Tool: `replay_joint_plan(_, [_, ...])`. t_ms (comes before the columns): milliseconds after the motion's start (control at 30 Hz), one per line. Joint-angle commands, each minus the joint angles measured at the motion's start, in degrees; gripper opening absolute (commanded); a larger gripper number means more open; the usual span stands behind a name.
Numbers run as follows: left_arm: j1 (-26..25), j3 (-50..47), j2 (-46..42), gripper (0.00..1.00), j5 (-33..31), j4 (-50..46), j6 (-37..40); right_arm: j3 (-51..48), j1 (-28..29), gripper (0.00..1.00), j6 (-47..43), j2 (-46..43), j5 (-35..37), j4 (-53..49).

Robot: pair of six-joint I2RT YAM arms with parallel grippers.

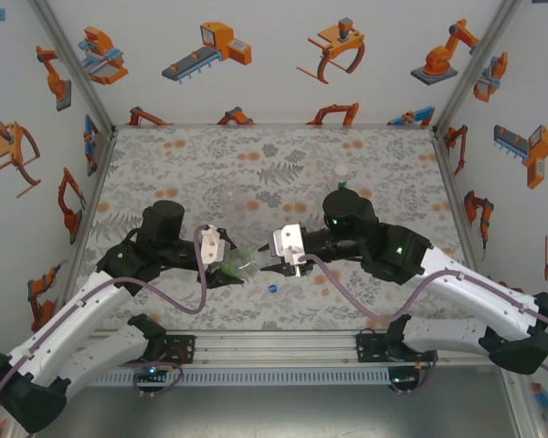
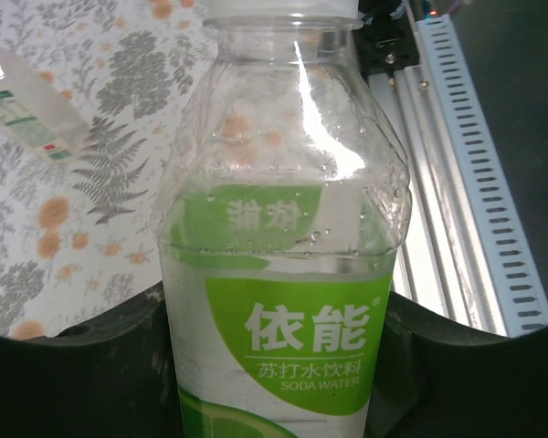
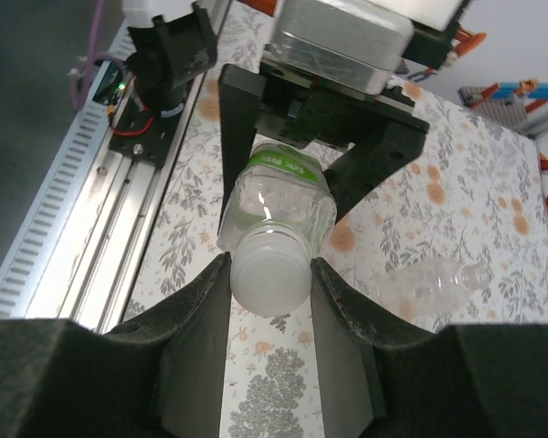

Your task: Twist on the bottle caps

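Observation:
A clear bottle with a green label (image 2: 283,274) is held off the table, tilted cap end up between the two arms, and my left gripper (image 2: 279,374) is shut round its body. A white cap (image 3: 269,274) sits on its neck, and my right gripper (image 3: 269,287) is shut on that cap, one finger pressed to each side. From above, the left gripper (image 1: 230,265) and right gripper (image 1: 279,265) meet at the bottle (image 1: 244,265) near the table's front middle. A blue cap (image 1: 272,288) lies on the table just in front of them.
Another clear bottle (image 3: 438,283) lies on its side on the flowered table beyond the held one; it also lies in the right wrist view. A small pale object (image 1: 342,171) sits far back right. The aluminium rail (image 3: 82,237) runs along the near edge.

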Motion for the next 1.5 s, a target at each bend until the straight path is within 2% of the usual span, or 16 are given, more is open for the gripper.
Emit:
replay_joint_plan(0, [0.1, 0.0, -1.3, 0.00, -1.5, 7.5, -2.4, -3.4, 1.0, 0.00, 7.8, 0.6, 4.4, 6.8])
replay_joint_plan(267, [0.1, -0.9, -2.9, 0.00, -8.0, 9.2, -3.1, -9.2, 0.9, 0.00, 26.9, -0.3, 12.2, 19.5])
replay_joint_plan(367, [0.2, -1.8, -3.9, 0.00, -9.2, 10.6, -3.4, -14.1, 1.0, 0.00, 38.9, -1.5, 20.6, 28.9])
replay_joint_plan(467, [0.2, -2.1, -4.2, 0.00, -10.6, 10.9, -3.5, -16.0, 1.0, 0.00, 52.7, -1.4, 28.4, 32.7])
replay_joint_plan(633, [0.5, -1.7, -3.3, 0.00, -11.4, 10.4, -3.6, -15.0, 1.0, 0.00, 67.9, 0.1, 30.9, 34.0])
replay_joint_plan(767, [0.4, -1.4, -2.5, 0.00, -12.3, 10.2, -3.9, -10.8, 1.0, 0.00, 76.1, 1.4, 36.4, 23.6])
replay_joint_plan(867, [0.5, -1.3, -2.4, 0.00, -12.9, 10.0, -3.8, -8.5, 1.1, 0.00, 77.4, 2.4, 38.9, 18.0])
replay_joint_plan(967, [0.5, -1.3, -2.3, 0.00, -13.0, 9.7, -3.7, -6.9, 1.0, 0.14, 77.8, 3.2, 39.2, 15.8])
replay_joint_plan(1167, [0.5, -1.2, -1.8, 0.00, -12.8, 9.8, -3.7, -7.8, 1.0, 0.38, 77.5, 3.3, 36.2, 19.8])
replay_joint_plan(1367, [0.5, -1.1, -1.4, 0.00, -12.3, 9.5, -3.7, -4.1, 1.0, 0.62, 71.4, 1.8, 34.9, 17.8])
replay_joint_plan(1467, [0.5, -1.0, -1.3, 0.00, -11.8, 9.5, -3.7, -0.6, 1.0, 0.67, 67.0, 1.8, 34.4, 14.6])
